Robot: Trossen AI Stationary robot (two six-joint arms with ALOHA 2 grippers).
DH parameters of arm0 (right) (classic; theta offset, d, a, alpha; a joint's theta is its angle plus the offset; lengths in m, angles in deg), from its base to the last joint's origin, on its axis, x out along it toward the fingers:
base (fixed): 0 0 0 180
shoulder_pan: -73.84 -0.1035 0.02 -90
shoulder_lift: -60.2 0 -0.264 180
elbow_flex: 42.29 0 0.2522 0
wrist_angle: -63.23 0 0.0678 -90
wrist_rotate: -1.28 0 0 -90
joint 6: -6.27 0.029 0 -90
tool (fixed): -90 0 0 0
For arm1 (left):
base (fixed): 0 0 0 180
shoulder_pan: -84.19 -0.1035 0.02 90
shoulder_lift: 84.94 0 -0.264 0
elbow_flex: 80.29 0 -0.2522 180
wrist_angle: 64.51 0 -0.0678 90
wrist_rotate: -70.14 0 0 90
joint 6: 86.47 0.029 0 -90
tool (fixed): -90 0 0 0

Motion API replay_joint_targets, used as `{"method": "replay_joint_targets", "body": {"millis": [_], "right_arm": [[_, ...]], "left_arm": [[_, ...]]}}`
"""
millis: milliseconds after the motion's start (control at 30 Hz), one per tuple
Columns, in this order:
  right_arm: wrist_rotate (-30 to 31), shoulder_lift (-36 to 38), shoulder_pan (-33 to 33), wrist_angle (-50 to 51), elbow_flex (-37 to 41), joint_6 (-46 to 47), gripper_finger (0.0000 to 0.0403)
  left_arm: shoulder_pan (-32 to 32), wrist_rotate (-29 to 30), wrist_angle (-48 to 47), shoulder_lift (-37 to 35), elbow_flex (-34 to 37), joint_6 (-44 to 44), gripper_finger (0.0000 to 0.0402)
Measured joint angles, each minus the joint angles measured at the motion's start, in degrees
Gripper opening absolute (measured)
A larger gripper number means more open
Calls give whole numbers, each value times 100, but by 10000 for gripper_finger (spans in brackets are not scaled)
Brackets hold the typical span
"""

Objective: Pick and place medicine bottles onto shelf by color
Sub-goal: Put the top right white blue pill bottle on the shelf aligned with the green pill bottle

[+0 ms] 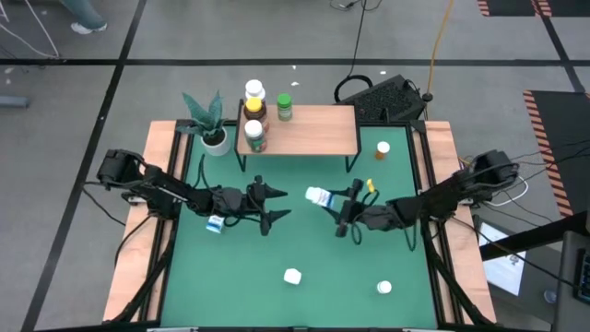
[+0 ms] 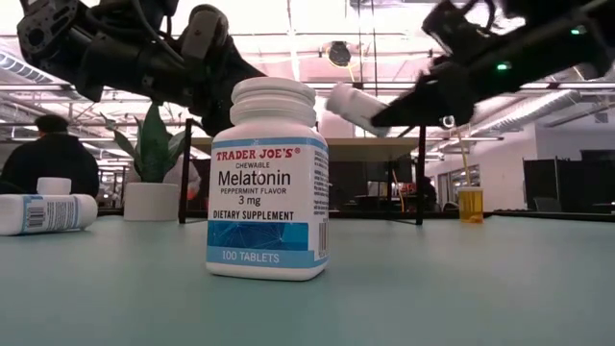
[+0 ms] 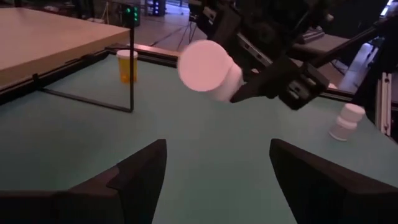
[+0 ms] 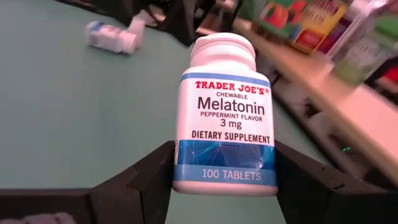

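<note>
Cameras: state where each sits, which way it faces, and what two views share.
High view: overhead, facing straight down; both arms, left gripper open, right gripper clamping the held bottle.
Low view: tabletop height, facing level across; standing bottle in front, arms overhead.
Left wrist view: faces the held bottle past its own fingers.
Right wrist view: held bottle between its own fingers.
Shared: all show the held bottle.

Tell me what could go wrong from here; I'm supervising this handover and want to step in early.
1. The right gripper holds the white-and-blue melatonin bottle only by its base, cap pointing at the open left gripper. A misjudged transfer could drop it onto the green table.
2. Both arms meet mid-table, so they might collide.
3. Another white-and-blue bottle lying on its side sits just beside the left arm and could get knocked away.
</note>
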Motion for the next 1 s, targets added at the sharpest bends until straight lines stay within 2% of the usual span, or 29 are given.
{"method": "replay_joint_targets", "body": {"millis": [233, 500, 767, 900, 1000], "right_arm": [[443, -934, 2, -1000, -478, -1314, 226], [442, -1618, 11, -1939, -510, -1547, 225], [457, -1971, 11, -2255, -568, -2262, 225], [862, -2116, 4, -2258, -718, -2709, 226], [886, -2179, 4, -2234, -777, -2874, 226]], "left_arm": [[5, 0, -2, 0, 0, -257, 289], [7, 0, -61, 0, 0, -585, 290], [7, 0, -50, 0, 0, -590, 290], [7, 0, -18, 0, 0, -589, 290], [7, 0, -10, 0, 0, -590, 290]]}}
